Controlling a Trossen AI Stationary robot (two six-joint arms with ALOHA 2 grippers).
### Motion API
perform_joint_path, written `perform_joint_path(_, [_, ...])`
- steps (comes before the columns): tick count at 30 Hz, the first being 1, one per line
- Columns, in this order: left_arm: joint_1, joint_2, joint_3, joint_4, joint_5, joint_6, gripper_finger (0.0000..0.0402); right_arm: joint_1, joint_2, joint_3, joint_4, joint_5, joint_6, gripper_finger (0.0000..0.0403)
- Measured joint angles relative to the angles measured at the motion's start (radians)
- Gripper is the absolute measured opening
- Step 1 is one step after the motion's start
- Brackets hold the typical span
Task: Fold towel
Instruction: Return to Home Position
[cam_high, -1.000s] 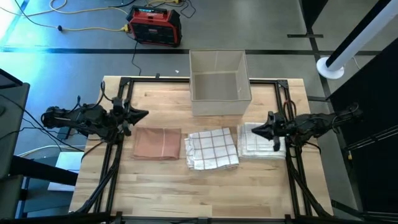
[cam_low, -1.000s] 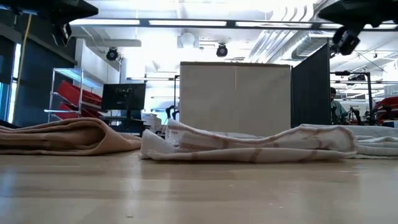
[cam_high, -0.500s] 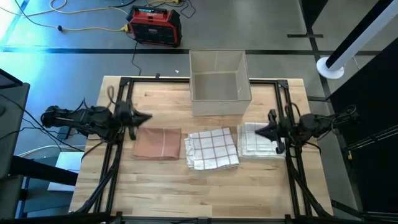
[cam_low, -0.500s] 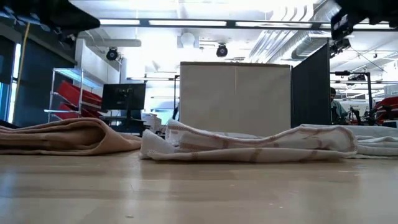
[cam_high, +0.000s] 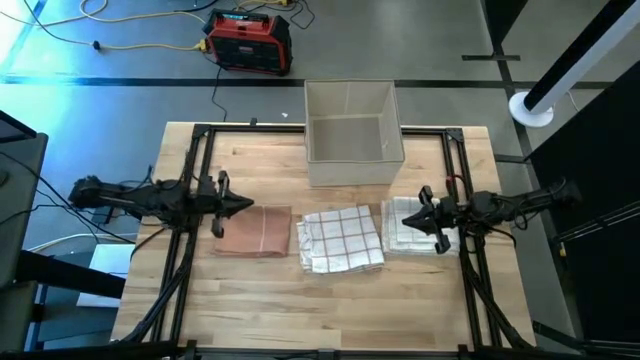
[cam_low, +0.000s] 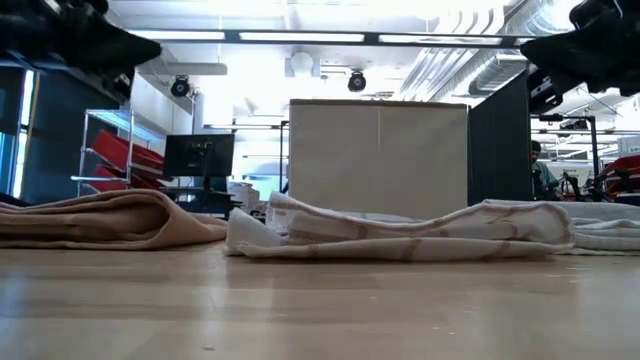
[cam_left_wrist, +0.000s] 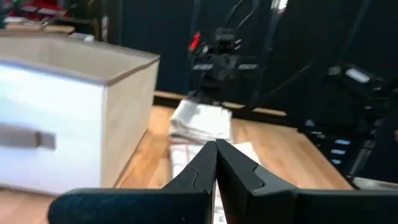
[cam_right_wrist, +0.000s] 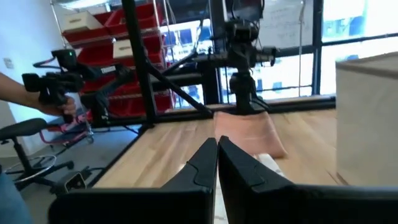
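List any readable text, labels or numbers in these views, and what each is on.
No text can be read.
On the red power unit on the floor: markings too small to read.
On the white board in the right wrist view: writing blurred.
On the box: no print visible.

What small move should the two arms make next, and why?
Probably draw both arms outward and up to rest. The brown towel, the checked towel and the white towel lie folded in one row. The left pincer and the right pincer are shut and empty, and the right one hangs above the white towel, so nothing seems left to fold.
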Motion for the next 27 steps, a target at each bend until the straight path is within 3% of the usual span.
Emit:
perform_joint_path(9, [0.0, -0.134, 0.0, -0.105, 0.04, 0.011, 0.0, 0.0, -0.202, 0.0, -0.165, 0.055, -0.066, 0.0])
perform_joint_path(12, [0.0, -0.134, 0.0, -0.126, 0.086, 0.031, 0.0, 0.0, -0.209, 0.0, -0.202, 0.07, -0.084, 0.0])
perform_joint_path(18, [0.0, -0.135, -0.131, 0.063, 0.251, -0.016, 0.0, 0.001, -0.207, -0.027, -0.186, 0.048, -0.045, 0.0])
perform_joint_path(27, [0.011, -0.12, -0.153, 0.051, 0.089, 0.008, 0.0, 0.001, -0.207, -0.027, -0.195, 0.029, -0.07, 0.0])
